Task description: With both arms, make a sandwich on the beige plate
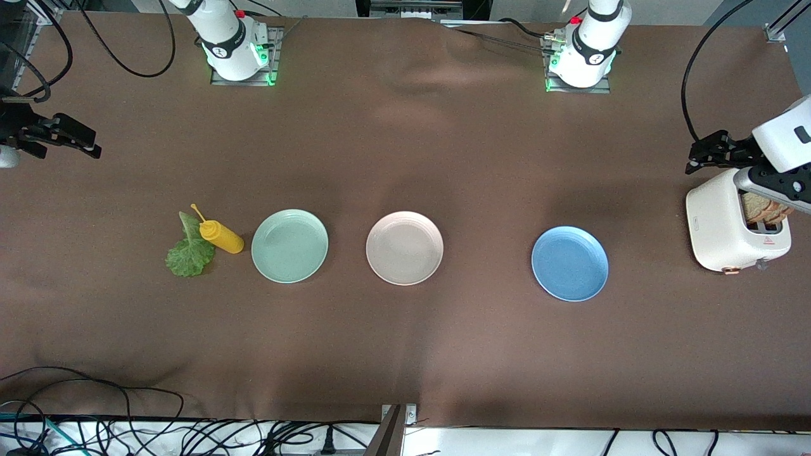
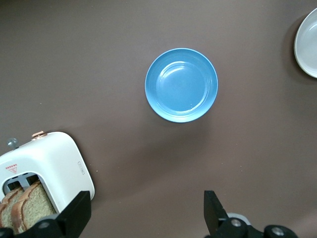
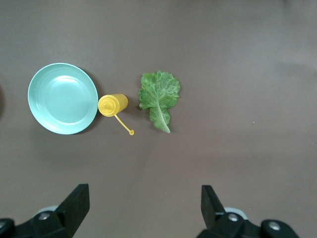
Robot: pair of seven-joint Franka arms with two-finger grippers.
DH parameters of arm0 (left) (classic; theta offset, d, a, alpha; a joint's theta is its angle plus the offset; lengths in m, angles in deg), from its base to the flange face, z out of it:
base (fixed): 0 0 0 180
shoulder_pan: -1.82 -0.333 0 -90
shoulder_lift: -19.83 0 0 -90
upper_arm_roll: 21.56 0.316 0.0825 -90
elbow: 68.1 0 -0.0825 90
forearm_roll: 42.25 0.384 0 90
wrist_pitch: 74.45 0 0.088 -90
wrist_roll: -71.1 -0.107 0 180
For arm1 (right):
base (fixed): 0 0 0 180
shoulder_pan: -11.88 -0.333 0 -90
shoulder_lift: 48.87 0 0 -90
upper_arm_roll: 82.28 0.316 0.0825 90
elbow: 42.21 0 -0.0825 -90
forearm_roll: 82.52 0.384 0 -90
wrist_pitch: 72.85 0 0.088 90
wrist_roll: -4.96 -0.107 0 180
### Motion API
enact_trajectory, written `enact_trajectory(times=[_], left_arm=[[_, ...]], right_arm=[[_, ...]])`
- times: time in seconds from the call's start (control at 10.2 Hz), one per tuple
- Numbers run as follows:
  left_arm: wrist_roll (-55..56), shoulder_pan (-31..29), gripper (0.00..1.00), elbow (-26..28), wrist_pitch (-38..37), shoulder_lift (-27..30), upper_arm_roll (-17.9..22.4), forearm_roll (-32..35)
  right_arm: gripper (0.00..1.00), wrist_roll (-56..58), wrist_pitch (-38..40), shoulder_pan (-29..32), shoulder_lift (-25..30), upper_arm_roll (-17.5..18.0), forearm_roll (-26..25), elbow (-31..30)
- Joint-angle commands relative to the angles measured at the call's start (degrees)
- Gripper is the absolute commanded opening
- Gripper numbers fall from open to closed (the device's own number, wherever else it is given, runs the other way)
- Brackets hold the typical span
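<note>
The beige plate (image 1: 404, 248) lies bare at mid-table, its rim also showing in the left wrist view (image 2: 308, 42). Two tan toast slices (image 1: 763, 209) (image 2: 25, 208) stand in the slots of a white toaster (image 1: 728, 228) (image 2: 49, 166) at the left arm's end. A green lettuce leaf (image 1: 189, 253) (image 3: 159, 96) lies flat at the right arm's end. My left gripper (image 1: 697, 158) (image 2: 146, 213) hangs open over the cloth beside the toaster, holding nothing. My right gripper (image 1: 95, 145) (image 3: 143, 208) hangs open over bare cloth at the right arm's end, apart from the leaf.
A mint-green plate (image 1: 290, 246) (image 3: 63, 98) lies between the beige plate and a yellow squeeze bottle (image 1: 222, 236) (image 3: 113, 105), which is apart from the leaf. A blue plate (image 1: 569, 263) (image 2: 181, 85) lies between the beige plate and the toaster. Cables run along the table's near edge.
</note>
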Motion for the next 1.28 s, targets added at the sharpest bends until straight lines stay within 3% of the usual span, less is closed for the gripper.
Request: enact_trajectory(times=[0.0, 1.18], left_arm=[[0.68, 0.36, 1.00, 0.11, -0.02, 0.05, -0.10, 0.92], [0.32, -0.43, 1.00, 0.11, -0.55, -0.39, 0.26, 2.05]], right_arm=[[1.00, -1.00, 0.20, 0.25, -0.44, 0.23, -0.31, 1.36], [1.00, -1.09, 0.64, 0.34, -0.35, 0.23, -0.22, 1.36]])
